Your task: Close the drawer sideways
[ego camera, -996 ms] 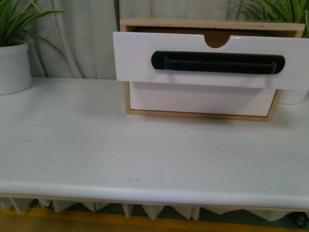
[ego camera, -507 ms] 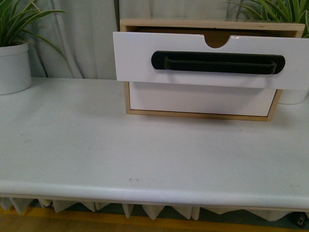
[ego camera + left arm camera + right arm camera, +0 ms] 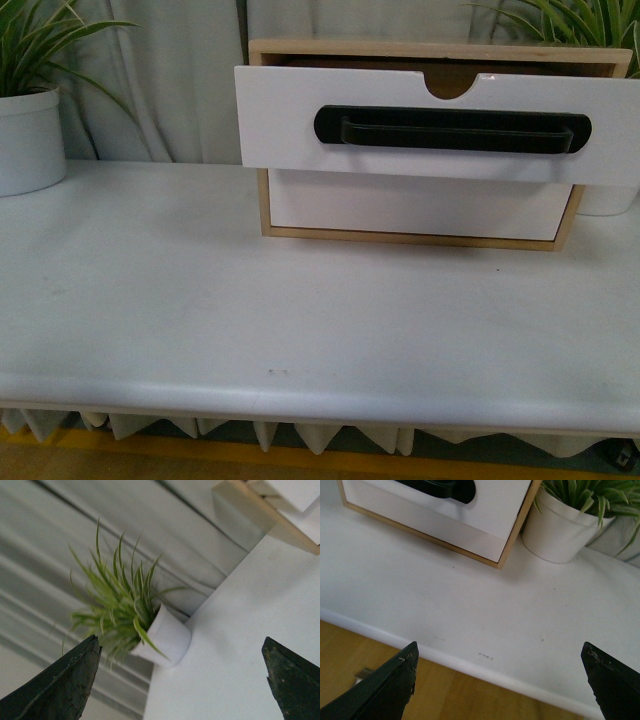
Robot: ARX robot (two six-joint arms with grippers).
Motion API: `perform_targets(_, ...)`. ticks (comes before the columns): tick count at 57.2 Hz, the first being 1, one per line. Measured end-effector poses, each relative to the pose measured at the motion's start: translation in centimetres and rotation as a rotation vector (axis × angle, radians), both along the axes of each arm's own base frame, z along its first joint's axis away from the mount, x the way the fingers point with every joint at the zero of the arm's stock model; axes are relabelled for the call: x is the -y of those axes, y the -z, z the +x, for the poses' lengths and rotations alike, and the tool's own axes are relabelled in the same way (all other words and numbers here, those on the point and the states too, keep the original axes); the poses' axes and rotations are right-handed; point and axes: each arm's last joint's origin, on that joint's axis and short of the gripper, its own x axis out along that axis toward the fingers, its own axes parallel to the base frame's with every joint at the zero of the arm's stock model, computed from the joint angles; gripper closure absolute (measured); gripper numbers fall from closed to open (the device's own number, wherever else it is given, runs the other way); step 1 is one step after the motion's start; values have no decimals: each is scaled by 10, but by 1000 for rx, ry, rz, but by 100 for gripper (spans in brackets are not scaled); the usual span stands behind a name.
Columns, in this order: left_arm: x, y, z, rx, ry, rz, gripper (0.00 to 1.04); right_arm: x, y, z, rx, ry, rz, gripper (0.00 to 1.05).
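Note:
The drawer (image 3: 280, 125) is the upper one of a wood-framed cabinet (image 3: 262, 205) at the back of the white table. Its white front stands pulled out toward me, with a long black bar handle (image 3: 452, 129) and a semicircular notch (image 3: 451, 86) in its top edge. A plain white drawer front (image 3: 415, 207) sits flush below it. Neither arm shows in the front view. My left gripper (image 3: 182, 680) is open and empty, with a corner of the cabinet (image 3: 260, 515) at the picture's edge. My right gripper (image 3: 499, 682) is open and empty over the table's front edge, with the cabinet (image 3: 510, 545) and handle end (image 3: 447, 487) beyond it.
A white potted plant (image 3: 28, 140) stands at the table's back left; it also shows in the left wrist view (image 3: 162, 637). Another white pot (image 3: 560, 530) stands close beside the cabinet's right side. Grey curtains hang behind. The table's rounded front edge (image 3: 320, 400) runs across the bottom.

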Motion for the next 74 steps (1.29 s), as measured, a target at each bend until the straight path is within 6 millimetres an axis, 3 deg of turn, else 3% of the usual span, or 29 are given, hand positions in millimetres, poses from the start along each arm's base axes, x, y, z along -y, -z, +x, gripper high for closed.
perform_targets(7, 11, -6, 21, 5, 131, 208, 6, 1, -29, 21, 23, -68, -158, 9)
perform_targets(26, 40, -19, 84, -58, 307, 445, 6, 12, -77, 83, -12, -124, -345, 9)
perform_targets(44, 67, -35, 130, -77, 356, 562, 6, 10, -88, 124, -61, -203, -453, 9)
perform_targets(56, 85, -50, 157, -53, 348, 590, 6, 6, -85, 146, -68, -223, -469, 9)
perform_targets(74, 104, -49, 187, -60, 348, 611, 6, -8, -80, 176, -65, -274, -466, 9)
